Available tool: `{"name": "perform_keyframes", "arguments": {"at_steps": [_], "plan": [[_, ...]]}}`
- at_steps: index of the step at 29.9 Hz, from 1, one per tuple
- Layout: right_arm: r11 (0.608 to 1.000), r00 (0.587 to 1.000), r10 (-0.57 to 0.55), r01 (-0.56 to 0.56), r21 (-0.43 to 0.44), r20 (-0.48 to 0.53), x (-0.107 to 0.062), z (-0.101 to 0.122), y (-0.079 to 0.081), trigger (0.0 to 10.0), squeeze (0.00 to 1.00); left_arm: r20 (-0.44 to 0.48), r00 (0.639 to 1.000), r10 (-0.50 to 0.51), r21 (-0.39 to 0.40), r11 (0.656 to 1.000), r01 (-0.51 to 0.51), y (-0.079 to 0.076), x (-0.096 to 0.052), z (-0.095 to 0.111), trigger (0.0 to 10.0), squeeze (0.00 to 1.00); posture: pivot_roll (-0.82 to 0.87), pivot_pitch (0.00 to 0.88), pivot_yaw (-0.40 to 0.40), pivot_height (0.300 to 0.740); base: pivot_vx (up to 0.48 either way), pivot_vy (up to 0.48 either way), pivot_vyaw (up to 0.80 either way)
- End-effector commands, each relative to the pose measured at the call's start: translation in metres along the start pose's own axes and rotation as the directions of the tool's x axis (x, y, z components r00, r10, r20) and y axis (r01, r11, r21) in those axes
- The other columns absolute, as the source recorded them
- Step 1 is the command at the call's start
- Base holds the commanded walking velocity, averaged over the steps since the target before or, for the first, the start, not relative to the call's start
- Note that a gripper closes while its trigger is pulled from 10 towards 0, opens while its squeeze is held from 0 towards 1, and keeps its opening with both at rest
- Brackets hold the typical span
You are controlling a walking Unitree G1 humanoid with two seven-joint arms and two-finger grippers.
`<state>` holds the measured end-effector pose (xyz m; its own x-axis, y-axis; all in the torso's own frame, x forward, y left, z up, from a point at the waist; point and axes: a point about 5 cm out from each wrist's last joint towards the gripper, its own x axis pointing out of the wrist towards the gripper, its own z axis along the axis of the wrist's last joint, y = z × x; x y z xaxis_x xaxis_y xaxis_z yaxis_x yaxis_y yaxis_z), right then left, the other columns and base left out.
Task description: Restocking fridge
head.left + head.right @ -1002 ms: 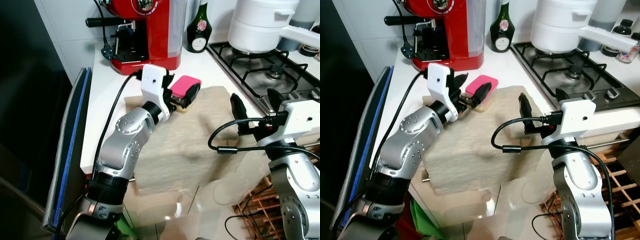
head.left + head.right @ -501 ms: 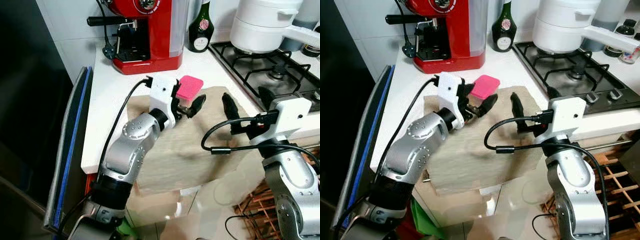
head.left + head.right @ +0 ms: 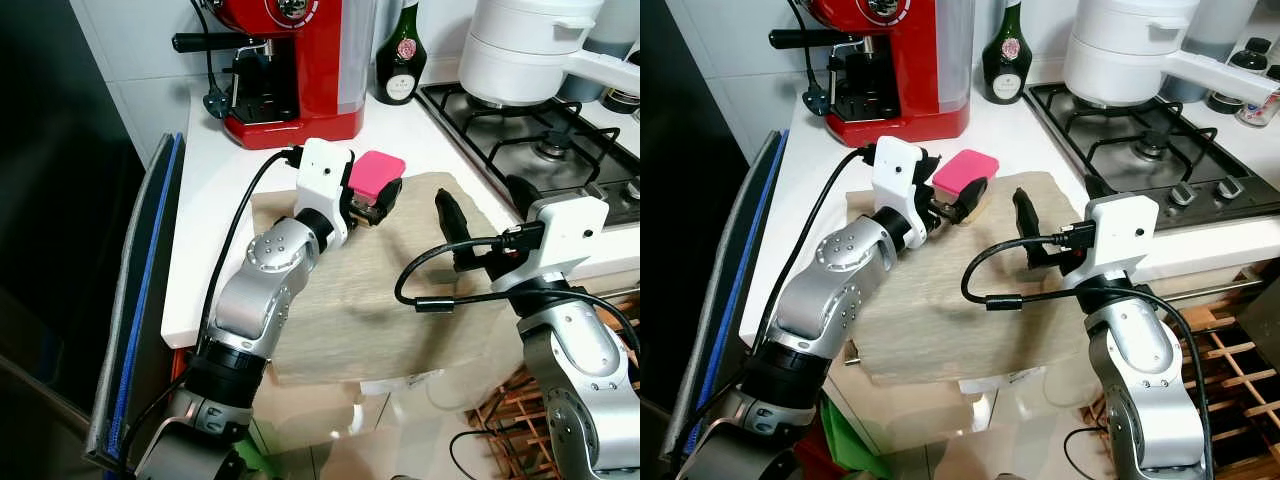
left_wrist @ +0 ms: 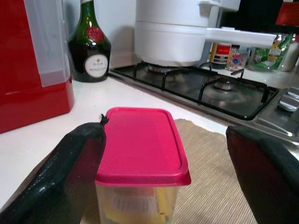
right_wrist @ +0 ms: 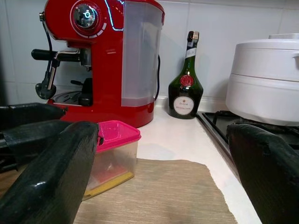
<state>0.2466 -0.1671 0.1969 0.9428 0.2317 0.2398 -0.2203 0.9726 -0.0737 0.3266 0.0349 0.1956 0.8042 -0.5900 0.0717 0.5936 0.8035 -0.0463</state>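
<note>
1. On your far left you see a flat grey board with a blue edge [image 3: 140,300], leaning against the side of the white worktop [image 3: 210,200].
2. At the back of the worktop stands a glossy red espresso machine [image 3: 295,60].
3. Your left gripper [image 3: 372,203] reaches over the beige woven placemat [image 3: 380,300]; its fingers are spread, one on each side of the small clear plastic box with a pink lid [image 4: 140,154], one finger [image 4: 70,172] close against the box's side, the other well apart, so nothing is grasped.
4. That box sits on the placemat's far edge, near the espresso machine.
5. Behind it stands a dark green glass bottle with a red seal [image 3: 400,60].
6. Your right gripper [image 3: 485,205] hovers over the placemat's right side, fingers wide apart and empty.
7. To the right, a white lidded pot [image 3: 530,50] rests on the black gas hob [image 3: 540,140].
</note>
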Motion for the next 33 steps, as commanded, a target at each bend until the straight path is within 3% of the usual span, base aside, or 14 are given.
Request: {"name": "perform_keyframes", "arguments": {"at_steps": [1, 5, 19, 20, 33], "plan": [[1.000, 1.000, 0.004, -0.004, 0.002, 0.001, 0.0027, -0.0007, 0.0019, 10.0, 0.00, 0.014, 0.999, -0.037, 0.016, 0.999, 0.037, -0.0049, 0.0039, 0.0061, 10.0, 1.00, -0.15, 0.000, 0.054, 0.740, 0.000, 0.000, 0.00], [1.000, 1.000, 0.004, -0.004, 0.003, 0.002, 0.0033, -0.0012, 0.0028, 10.0, 0.00, -0.005, 0.995, -0.100, 0.027, 0.995, 0.100, -0.0130, 0.0067, 0.0031, 10.0, 1.00, -0.14, 0.000, 0.057, 0.740, 0.000, 0.000, 0.00], [1.000, 1.000, 0.005, -0.005, 0.000, 0.000, 0.0028, -0.0022, 0.0047, 10.0, 0.00, -0.007, 0.998, -0.055, 0.028, 0.998, 0.055, -0.0076, 0.0128, 0.0038, 10.0, 1.00, -0.15, 0.000, 0.061, 0.740, 0.000, 0.000, 0.00], [1.000, 1.000, 0.005, -0.005, 0.000, 0.000, 0.0025, -0.0021, 0.0048, 10.0, 0.00, -0.006, 0.999, -0.045, 0.031, 0.998, 0.045, -0.0064, 0.0130, 0.0040, 10.0, 0.00, -0.15, 0.000, 0.060, 0.740, 0.000, 0.000, 0.00], [1.000, 1.000, 0.012, -0.012, 0.000, -0.007, 0.0025, -0.0034, 0.0057, 10.0, 0.00, -0.010, 0.999, -0.031, 0.016, 0.999, 0.031, -0.0052, 0.0138, 0.0032, 10.0, 0.00, -0.15, 0.000, 0.056, 0.740, 0.000, 0.000, 0.00]]}}
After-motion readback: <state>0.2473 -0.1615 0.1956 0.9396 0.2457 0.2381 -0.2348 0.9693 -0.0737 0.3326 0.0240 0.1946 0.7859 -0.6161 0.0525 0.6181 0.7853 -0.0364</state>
